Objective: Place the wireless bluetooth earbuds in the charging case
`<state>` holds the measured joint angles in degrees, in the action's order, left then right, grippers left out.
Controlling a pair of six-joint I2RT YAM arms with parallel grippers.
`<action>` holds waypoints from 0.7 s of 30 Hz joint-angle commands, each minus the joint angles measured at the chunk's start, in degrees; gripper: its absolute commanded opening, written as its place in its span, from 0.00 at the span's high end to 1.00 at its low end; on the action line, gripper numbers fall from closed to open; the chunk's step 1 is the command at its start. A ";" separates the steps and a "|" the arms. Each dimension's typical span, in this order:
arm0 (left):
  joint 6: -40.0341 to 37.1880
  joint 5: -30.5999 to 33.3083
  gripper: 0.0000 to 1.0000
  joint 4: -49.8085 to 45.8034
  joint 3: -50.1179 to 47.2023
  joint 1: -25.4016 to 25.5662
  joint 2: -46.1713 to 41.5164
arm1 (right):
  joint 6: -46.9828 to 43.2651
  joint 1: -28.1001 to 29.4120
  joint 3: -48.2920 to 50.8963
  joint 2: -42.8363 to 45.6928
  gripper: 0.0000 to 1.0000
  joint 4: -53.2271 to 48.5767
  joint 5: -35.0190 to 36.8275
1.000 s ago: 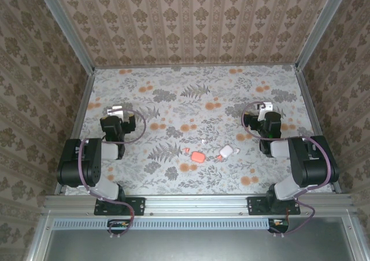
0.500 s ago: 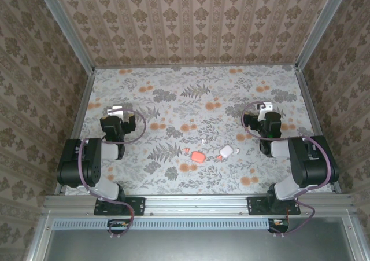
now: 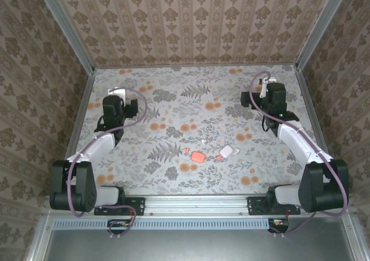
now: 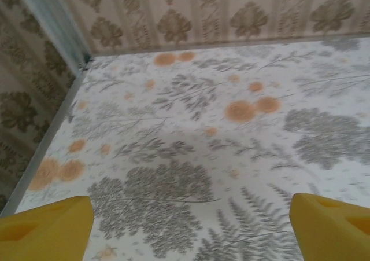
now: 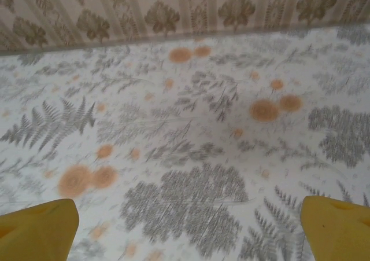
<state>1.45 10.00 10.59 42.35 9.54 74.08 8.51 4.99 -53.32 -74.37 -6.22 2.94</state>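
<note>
Coral-red and white earbuds (image 3: 186, 151) are scattered beside the cases (image 3: 198, 156), between the left gripper (image 4: 188, 229) and right gripper (image 5: 186, 231) (jaws spread wide, empty, presumably readied for picking).

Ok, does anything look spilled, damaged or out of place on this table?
Nothing looks damaged or spilled. The coral-red case and the white case lie mid-table, with tiny pieces loose beside them: a coral-red earbud just left of the red case and a white earbud just beyond it.

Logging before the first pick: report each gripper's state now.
Left gripper: open, holding nothing.
Right gripper: open, holding nothing.
</note>
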 commanded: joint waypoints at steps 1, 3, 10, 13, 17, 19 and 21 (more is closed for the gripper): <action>4.62 -1.15 0.14 -26.74 7.60 3.71 -1.24 | 6.75 4.63 -7.85 0.73 0.00 -29.22 1.84; 6.78 0.08 0.14 -34.21 10.47 6.09 -1.52 | 11.09 8.80 -12.46 -0.38 0.00 -37.78 1.51; 19.87 -2.97 0.15 -44.06 8.89 10.19 -4.25 | 27.16 22.80 -17.25 -6.89 0.00 -50.82 -4.09; 24.19 -5.20 0.15 -44.08 6.69 10.32 -4.88 | 32.62 28.71 -17.17 -9.08 0.00 -51.41 -2.92; 24.40 -5.35 0.15 -44.77 5.24 10.32 -4.45 | 39.59 34.47 -16.82 -11.98 0.00 -50.12 -2.01; 23.65 -5.52 0.15 -46.00 5.44 10.32 -3.64 | 42.24 36.41 -16.81 -13.47 0.01 -48.84 -2.72; 23.36 -5.43 0.15 -47.09 5.47 10.32 -2.67 | 44.56 37.92 -17.07 -15.25 0.03 -47.49 -3.35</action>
<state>23.27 5.50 -33.12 47.75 19.53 70.59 45.74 41.58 -69.80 -87.50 -52.93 0.10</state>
